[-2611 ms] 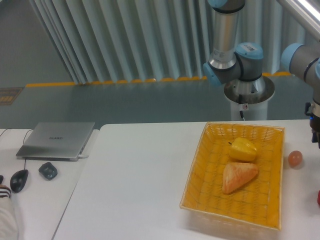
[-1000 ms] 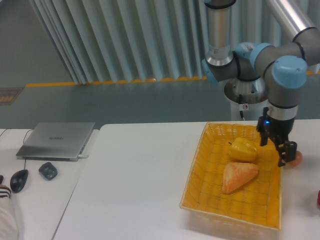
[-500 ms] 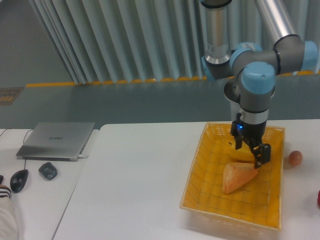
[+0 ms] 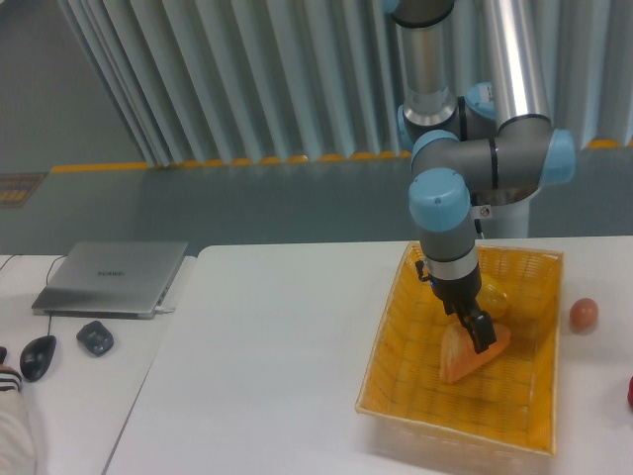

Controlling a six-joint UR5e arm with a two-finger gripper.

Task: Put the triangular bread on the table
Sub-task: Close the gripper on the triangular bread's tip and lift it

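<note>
The triangular bread, an orange-tan wedge, lies inside the yellow woven basket on the white table. My gripper points down into the basket, its dark fingers right over the wedge's upper part and covering it. The fingers overlap from this angle, so their gap is not visible, and I cannot tell whether they touch the bread. The yellow pepper sits just behind the gripper, partly hidden by the wrist.
A small orange-pink ball rests on the table right of the basket. A red object peeks in at the right edge. A closed laptop and two dark mice lie on the left desk.
The arm has swung left from the table's right edge, across the basket, and lowered. The gripper has gone from the table's right edge to down over the bread. The bread lies where it was.
</note>
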